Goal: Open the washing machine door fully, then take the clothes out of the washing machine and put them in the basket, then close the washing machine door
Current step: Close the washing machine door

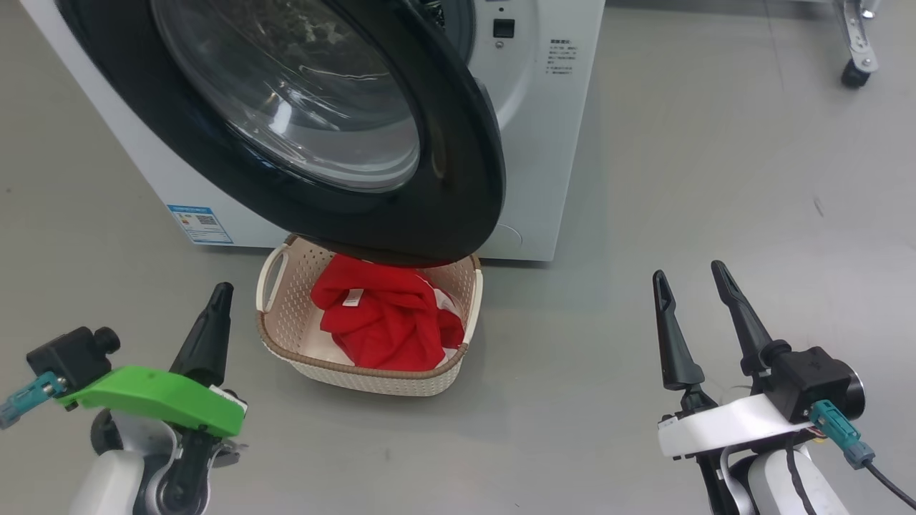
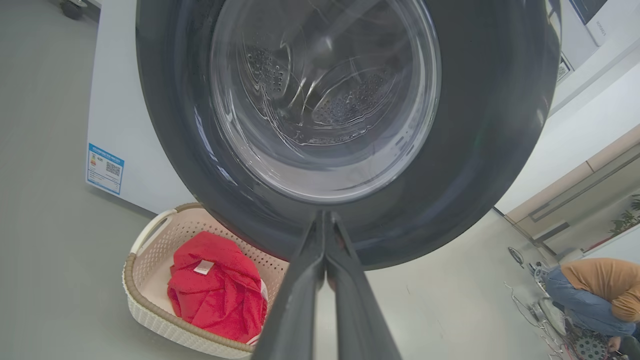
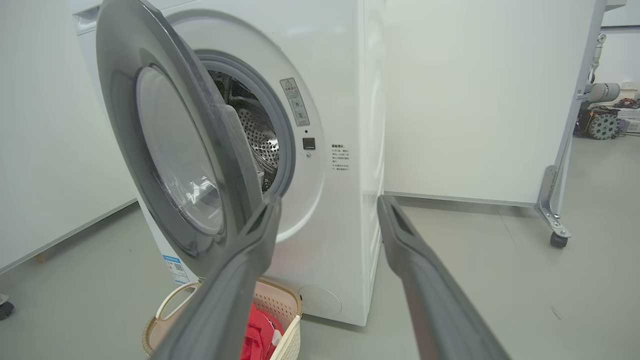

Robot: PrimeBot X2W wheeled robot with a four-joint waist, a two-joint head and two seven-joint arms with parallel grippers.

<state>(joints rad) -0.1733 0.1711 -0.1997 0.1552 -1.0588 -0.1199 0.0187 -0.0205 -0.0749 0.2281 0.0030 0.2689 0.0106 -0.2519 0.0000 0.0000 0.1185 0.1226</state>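
The washing machine [image 1: 544, 143] stands at the back with its door [image 1: 458, 179] swung partway out, black rim hanging over the basket [image 1: 372, 383]. Red clothes [image 1: 386, 322] with a white label lie heaped in the basket. Through the gap the steel drum [image 3: 255, 135] shows. My left gripper [image 1: 220, 290] is shut and empty, low at the left of the basket; in the left wrist view its tip [image 2: 325, 216] sits just before the door's rim [image 2: 480, 150]. My right gripper [image 1: 687, 272] stands open and empty on the floor side, right of the machine.
A blue sticker [image 1: 200, 224] marks the machine's lower front. A white partition on casters [image 3: 559, 240] stands to the right, and another caster [image 1: 855, 71] sits at the far left. A person [image 2: 595, 295] crouches on the grey floor beyond the door.
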